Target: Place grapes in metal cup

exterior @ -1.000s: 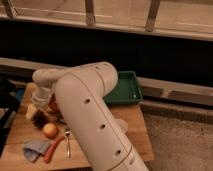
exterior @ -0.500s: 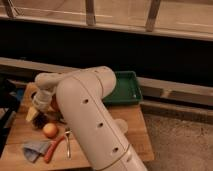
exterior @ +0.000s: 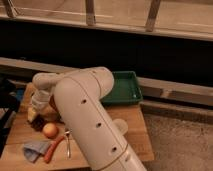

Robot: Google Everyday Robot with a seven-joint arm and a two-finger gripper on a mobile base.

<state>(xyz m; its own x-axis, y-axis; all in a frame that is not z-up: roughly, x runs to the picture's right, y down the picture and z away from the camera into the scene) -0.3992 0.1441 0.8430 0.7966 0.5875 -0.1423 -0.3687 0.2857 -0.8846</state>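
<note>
My white arm fills the middle of the view and reaches left over the wooden table. The gripper is low over the table's left side, just above a dark bumpy lump that looks like the grapes. The round orange fruit lies just right of that lump. The metal cup is not visible; the arm may hide it.
A green tray stands at the table's back right. A white paper cup shows beside the arm. A blue cloth, a red-orange stick-shaped item and a spoon lie at the front left. An orange-brown bowl shows partly behind the gripper.
The gripper end of the arm has moved left and a little lower, towards the dark lump at the table's left side. The things on the table have not moved.
</note>
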